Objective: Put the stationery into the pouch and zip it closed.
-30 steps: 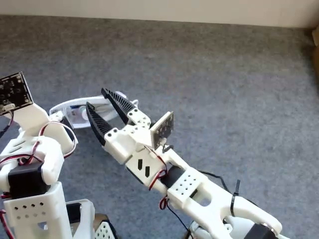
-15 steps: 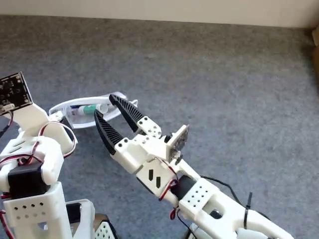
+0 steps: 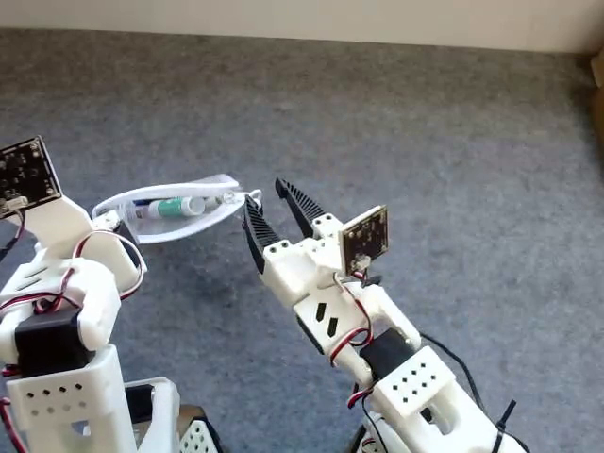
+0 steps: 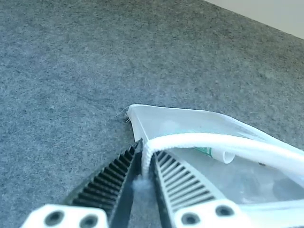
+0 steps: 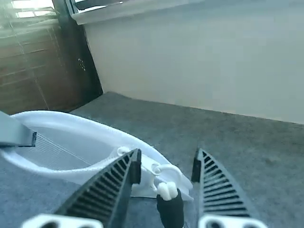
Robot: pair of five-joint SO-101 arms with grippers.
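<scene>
Over the grey carpet [image 3: 453,123] in the high view, the clear pouch [image 3: 203,219] is held at the left, a green-and-white tube [image 3: 179,206] inside it, and the right gripper [image 3: 264,193] gapes just beside its right end. From the left wrist, the left gripper [image 4: 144,148] is pinched tight on the pouch's white rim. From the right wrist, spread fingers flank the zip pull [image 5: 164,170].

Pouch [image 3: 193,223]: I see it clear, with a white zip edge.
Tube [image 3: 179,206] inside: white with a green band.
Left gripper [image 4: 145,154]: I read black ribbed fingers.
Right gripper [image 3: 264,194]: black ribs, white body.
Table [image 3: 425,123]: speckled grey.
Wires [image 3: 356,307]: red.
</scene>
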